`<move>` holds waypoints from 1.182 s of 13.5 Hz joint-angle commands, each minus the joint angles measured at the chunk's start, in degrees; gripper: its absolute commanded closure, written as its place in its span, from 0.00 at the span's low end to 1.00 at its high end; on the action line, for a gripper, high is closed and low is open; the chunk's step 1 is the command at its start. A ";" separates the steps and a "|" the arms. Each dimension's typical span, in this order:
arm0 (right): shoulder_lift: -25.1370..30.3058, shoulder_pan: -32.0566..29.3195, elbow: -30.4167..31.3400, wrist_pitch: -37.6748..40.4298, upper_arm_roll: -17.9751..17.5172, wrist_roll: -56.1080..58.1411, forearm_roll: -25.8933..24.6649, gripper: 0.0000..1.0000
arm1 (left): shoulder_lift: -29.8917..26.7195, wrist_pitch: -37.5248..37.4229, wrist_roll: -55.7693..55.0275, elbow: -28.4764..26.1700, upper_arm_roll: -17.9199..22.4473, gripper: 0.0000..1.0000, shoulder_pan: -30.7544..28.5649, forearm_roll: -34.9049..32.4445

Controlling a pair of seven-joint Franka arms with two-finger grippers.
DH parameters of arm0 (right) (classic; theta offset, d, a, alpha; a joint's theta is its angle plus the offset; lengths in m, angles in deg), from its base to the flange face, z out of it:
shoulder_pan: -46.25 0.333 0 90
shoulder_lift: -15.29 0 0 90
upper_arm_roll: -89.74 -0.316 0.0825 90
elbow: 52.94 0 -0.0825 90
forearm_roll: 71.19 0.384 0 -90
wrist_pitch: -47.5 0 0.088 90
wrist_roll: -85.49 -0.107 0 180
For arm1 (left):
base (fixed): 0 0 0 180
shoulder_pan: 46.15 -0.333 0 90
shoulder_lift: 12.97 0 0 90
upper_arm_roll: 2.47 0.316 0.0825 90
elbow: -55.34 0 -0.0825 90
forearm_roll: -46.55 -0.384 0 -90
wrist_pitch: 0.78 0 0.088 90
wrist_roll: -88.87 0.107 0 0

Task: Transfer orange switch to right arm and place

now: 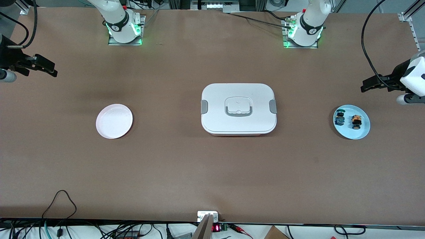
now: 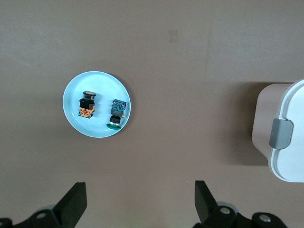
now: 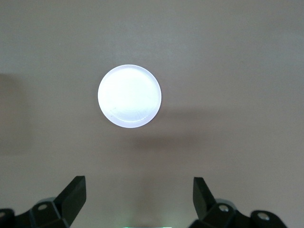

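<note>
Your orange switch [image 1: 356,121] lies on its side on the blue plate [image 1: 362,134], toward the left arm's end of the table. Beside it on that plate, nearer the table's middle, lies a blue-green switch [image 1: 339,118]; the two are near but apart. In the left wrist view the orange switch [image 2: 86,104] and the blue-green one [image 2: 116,113] both sit inside the plate's rim [image 2: 71,92].

Your left gripper [image 1: 365,87] hangs in the air above the table at the left arm's end, just off the blue plate and not directly over it. Its fingers [image 2: 73,202] stand wide apart with nothing between them.

Your right gripper [image 1: 53,71] hangs above the table at the right arm's end, well apart from the white plate [image 1: 114,121]. Its fingers [image 3: 72,194] are likewise spread wide and hold nothing. The white plate [image 3: 129,96] carries nothing.

A white box [image 1: 238,109] with grey side latches and a lid handle sits at the table's middle, between the two plates, lid on. Neither gripper touches any item
</note>
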 commanded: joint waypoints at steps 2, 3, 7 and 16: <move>1.38 -0.12 1.26 -0.48 -0.26 0.21 -0.59 0.00 | 0.70 -2.18 0.77 1.65 0.12 0.00 0.07 0.50; 1.38 -0.12 1.17 -0.48 -0.26 0.21 -0.59 0.00 | 0.70 -2.26 0.77 1.65 0.12 0.00 0.15 0.50; 1.38 -0.12 1.25 -0.48 -0.26 0.21 -0.77 0.00 | 2.18 -2.35 0.68 3.83 0.12 0.00 0.25 0.15; 1.38 -0.21 1.17 -0.48 -0.26 0.21 -0.86 0.00 | 3.51 -5.86 14.46 4.02 0.74 0.00 -1.60 -0.81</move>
